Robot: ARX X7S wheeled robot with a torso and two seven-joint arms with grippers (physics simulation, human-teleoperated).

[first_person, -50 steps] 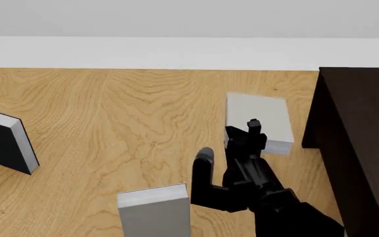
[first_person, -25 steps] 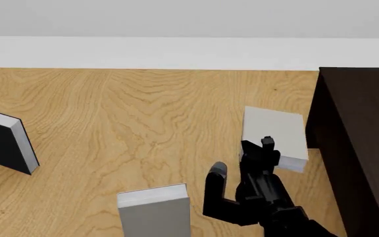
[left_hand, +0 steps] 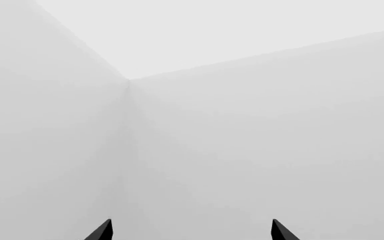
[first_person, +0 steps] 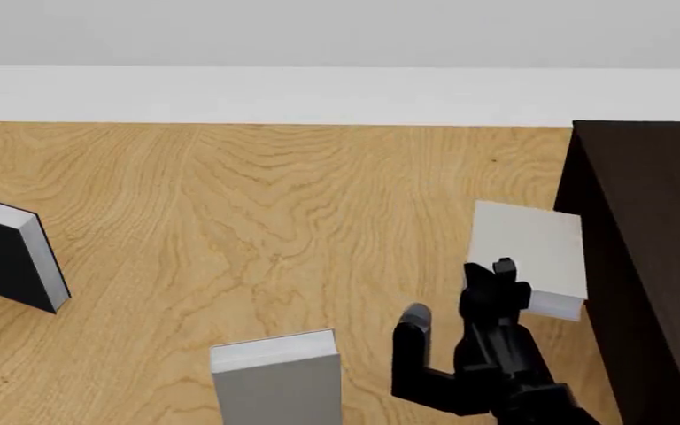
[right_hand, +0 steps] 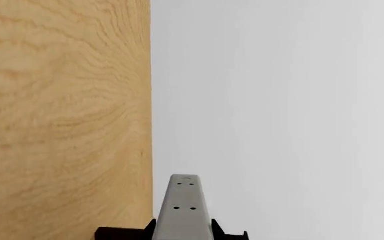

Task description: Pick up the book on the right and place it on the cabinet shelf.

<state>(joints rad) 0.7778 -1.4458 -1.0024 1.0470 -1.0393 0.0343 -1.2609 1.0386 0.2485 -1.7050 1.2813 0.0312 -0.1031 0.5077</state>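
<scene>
Light-grey book [first_person: 527, 251] is clamped between the right gripper's [first_person: 499, 282] fingers, its near edge at the fingertips and the rest projecting beyond them, raised over the wooden table's [first_person: 258, 204] right edge, just beside the dark cabinet [first_person: 653, 239].

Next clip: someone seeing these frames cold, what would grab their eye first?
Probably the right gripper holding a light-grey book above the wooden table, close beside the near-black cabinet at the right. Next, a black-covered book standing at the table's left edge and a second grey book at the near edge. The left wrist view shows only blank wall and two fingertips.
</scene>
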